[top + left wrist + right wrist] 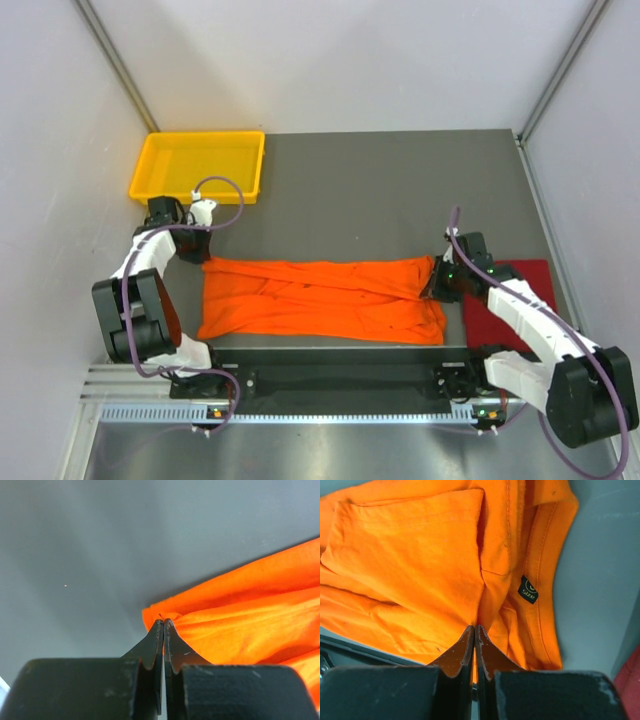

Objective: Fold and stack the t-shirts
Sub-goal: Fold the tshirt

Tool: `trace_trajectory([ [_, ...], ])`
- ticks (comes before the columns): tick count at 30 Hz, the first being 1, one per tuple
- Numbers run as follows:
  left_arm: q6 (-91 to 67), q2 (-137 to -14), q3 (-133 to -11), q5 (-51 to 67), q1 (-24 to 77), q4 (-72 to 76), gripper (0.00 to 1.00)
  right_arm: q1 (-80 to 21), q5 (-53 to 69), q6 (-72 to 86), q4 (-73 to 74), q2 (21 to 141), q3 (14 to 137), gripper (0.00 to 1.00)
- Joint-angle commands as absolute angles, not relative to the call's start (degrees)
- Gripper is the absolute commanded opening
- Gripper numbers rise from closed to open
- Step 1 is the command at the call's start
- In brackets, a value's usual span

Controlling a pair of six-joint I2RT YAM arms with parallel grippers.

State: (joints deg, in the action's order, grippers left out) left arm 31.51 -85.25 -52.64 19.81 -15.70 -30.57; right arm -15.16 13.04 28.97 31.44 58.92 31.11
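Note:
The bright orange t-shirt (320, 298) lies stretched in a long band across the near middle of the grey table. My left gripper (205, 258) is shut on its far left corner (155, 614), jaws pinched on the cloth. My right gripper (437, 282) is shut on the shirt's right end near the collar; the wrist view shows the folded cloth (415, 570) and a black size label (527, 590). The dark red t-shirt (510, 300) lies flat at the right, partly under my right arm, and shows as a sliver in the right wrist view (630, 675).
A yellow plastic tray (200, 165) sits at the far left of the table. A black rail (330, 365) runs along the near edge by the arm bases. White walls stand on three sides.

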Motion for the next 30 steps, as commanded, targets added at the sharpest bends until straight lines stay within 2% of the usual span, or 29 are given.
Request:
trace_trajectory([
  [1,34.4,-84.3,-54.6,19.7,-16.4,-30.0,0.00,-16.1,11.3,30.9,34.1,56.1,33.1,0.00],
  [5,36.6,-82.3,-52.8,20.3,-16.6,-30.1,0.00,-16.1,10.9,31.3,37.4,54.7,34.3,0.00],
  [9,38.4,-83.0,-50.5,19.9,-16.6,-30.0,0.00,-16.0,16.1,35.0,30.9,54.7,27.2,0.00],
  [13,41.5,-83.4,-50.4,21.5,-17.6,-33.6,0.00,-16.1,12.9,36.4,29.4,54.8,25.3,0.00],
  [15,44.5,-83.1,-52.4,22.8,-18.5,-36.9,0.10,-16.0,11.3,36.6,30.4,55.5,25.4,0.00],
  [16,45.9,-82.8,-53.3,24.7,-20.1,-41.8,0.15,-16.1,9.6,36.5,31.0,55.6,25.7,0.04],
  [17,47.6,-82.6,-55.4,25.9,-21.1,-44.6,0.30,-16.0,8.7,36.6,32.5,55.5,26.4,0.15],
  [18,52.4,-81.8,-56.6,27.3,-22.1,-47.7,0.35,-16.1,7.7,36.4,33.4,54.6,27.0,0.32],
  [21,64.5,-79.5,-59.4,30.0,-25.2,-60.8,0.51,-16.1,4.1,35.8,37.1,51.2,30.1,0.45],
  [24,65.4,-77.3,-58.6,29.4,-25.1,-60.6,0.53,-16.2,3.1,34.5,39.2,49.3,33.9,0.45],
  [26,60.2,-76.6,-57.1,31.2,-24.6,-52.0,0.53,-18.1,2.9,34.2,38.0,49.3,36.9,0.44],
  [29,48.1,-75.9,-57.0,31.8,-22.1,-43.1,0.50,-25.9,2.7,34.0,29.8,52.1,41.2,0.36],
  [30,40.6,-76.2,-57.1,29.7,-21.2,-36.3,0.48,-27.9,3.0,33.7,27.4,55.8,42.5,0.30],
])
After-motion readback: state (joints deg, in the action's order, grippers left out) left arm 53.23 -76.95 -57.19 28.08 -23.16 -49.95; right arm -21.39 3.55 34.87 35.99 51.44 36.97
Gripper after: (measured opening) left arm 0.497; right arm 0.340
